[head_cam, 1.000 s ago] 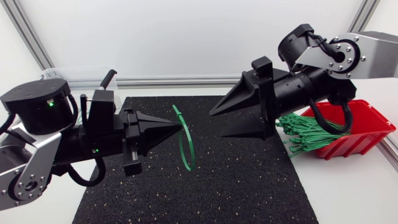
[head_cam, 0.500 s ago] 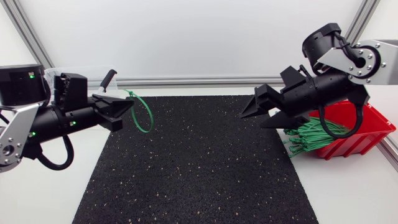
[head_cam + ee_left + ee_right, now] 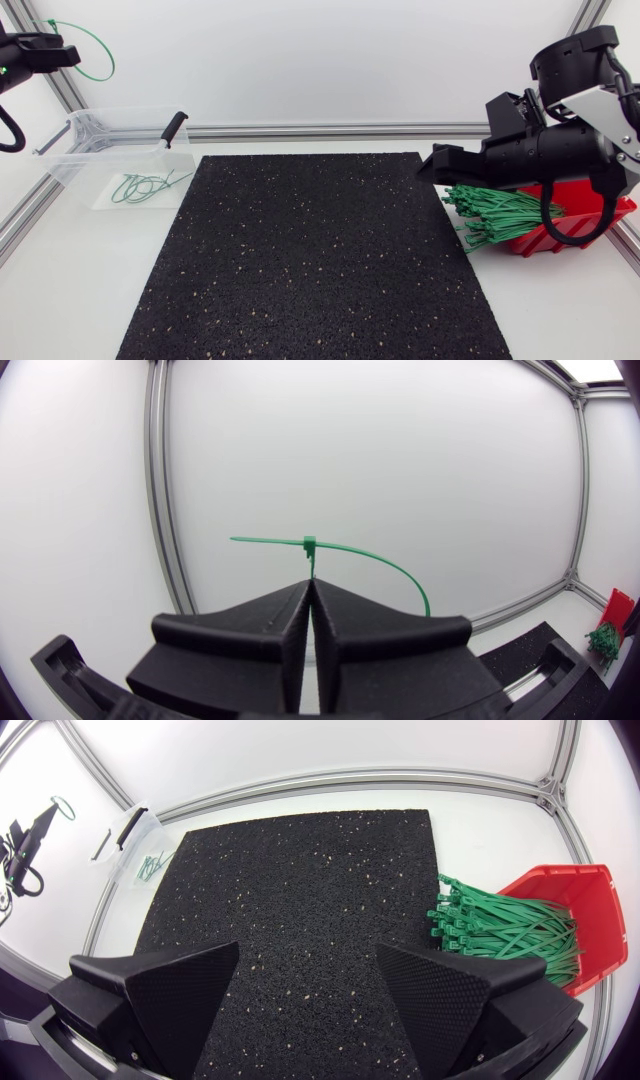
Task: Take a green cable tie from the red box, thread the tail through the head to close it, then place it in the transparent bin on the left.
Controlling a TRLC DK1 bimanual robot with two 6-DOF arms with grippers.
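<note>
1. Since the earlier frames, the left arm (image 3: 20, 55) has swung away from the black mat (image 3: 320, 260) to the far left corner, where it is raised beyond the transparent bin (image 3: 110, 125). The right arm (image 3: 560, 140) has drawn back toward the red box (image 3: 600, 920).
2. Left jaws: pressed together and clamped on the looped green cable tie (image 3: 330, 550). Its head sits just past the tips, with the tail threaded through it. The tie is not yet in the bin.
3. Right jaws: wide apart and holding nothing, above the mat's right edge. Beside them, the bundle of loose ties (image 3: 500, 925) spills from the red box.
4. Transparent bin: stands on the tabletop (image 3: 60, 300) left of the mat and holds several closed ties (image 3: 145, 186).
</note>
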